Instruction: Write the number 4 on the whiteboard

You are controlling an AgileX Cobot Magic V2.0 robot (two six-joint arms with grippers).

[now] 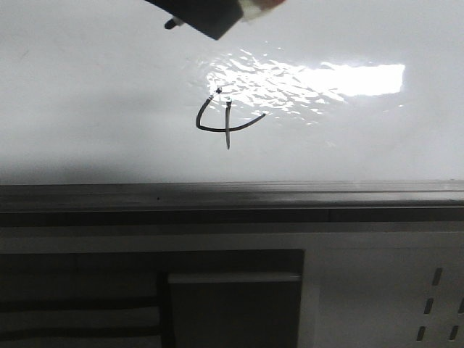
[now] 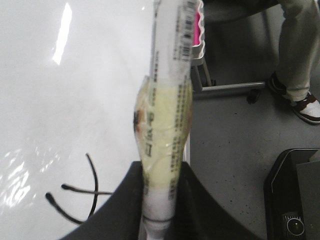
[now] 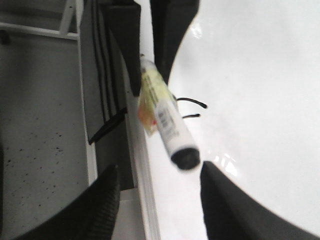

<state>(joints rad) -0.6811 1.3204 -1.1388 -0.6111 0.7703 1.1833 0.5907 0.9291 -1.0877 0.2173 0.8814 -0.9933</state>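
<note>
Left pincer [image 2: 159,220]: dark fingers [image 2: 117,210] closed on a white marker [image 2: 167,125] wrapped in yellowish tape (barrel runs lengthwise between them). In the right wrist view the same marker [image 3: 162,117] hangs from that pincer [image 3: 150,65], its black end raised off the whiteboard [image 3: 250,75]. Right pincer [image 3: 160,200]: fingers spread wide, holding nothing. The number 4 [image 1: 226,123], a thin black open-topped figure, lies on the whiteboard [image 1: 87,109] just below a bright rippled reflection [image 1: 312,81] and above the grey edge rail [image 1: 232,194]. No containers are visible.
</note>
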